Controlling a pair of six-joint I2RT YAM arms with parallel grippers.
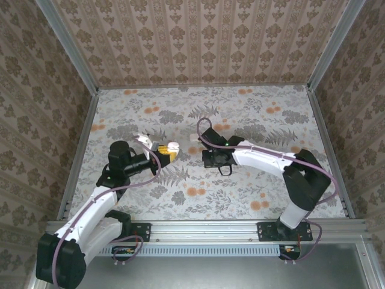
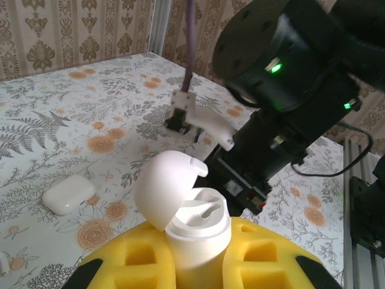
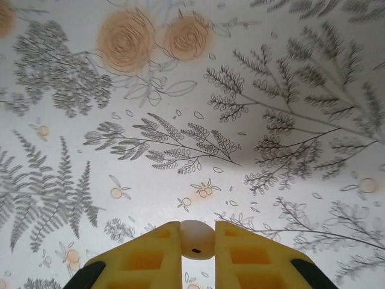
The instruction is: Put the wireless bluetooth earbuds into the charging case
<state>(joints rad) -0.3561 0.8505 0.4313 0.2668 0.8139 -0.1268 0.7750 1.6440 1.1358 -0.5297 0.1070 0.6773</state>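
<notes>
The charging case [image 2: 198,212] is white and stands upright between the yellow fingers of my left gripper [image 2: 200,233], which is shut on its body. Its lid [image 2: 163,185] is hinged open to the left and the moulded sockets inside show. From above, the left gripper [image 1: 166,155] points right with the case [image 1: 173,146] at its tip. My right gripper [image 3: 198,232] is shut on one small white earbud [image 3: 197,241], held just above the floral table cover. From above, that gripper [image 1: 215,159] hangs a short way right of the case.
A second white case [image 2: 68,195], closed, lies flat on the floral cover to the right of the held one as seen from above. The right arm's black wrist [image 2: 283,78] looms close behind the open case. Patterned walls and metal rails [image 1: 81,150] fence the table.
</notes>
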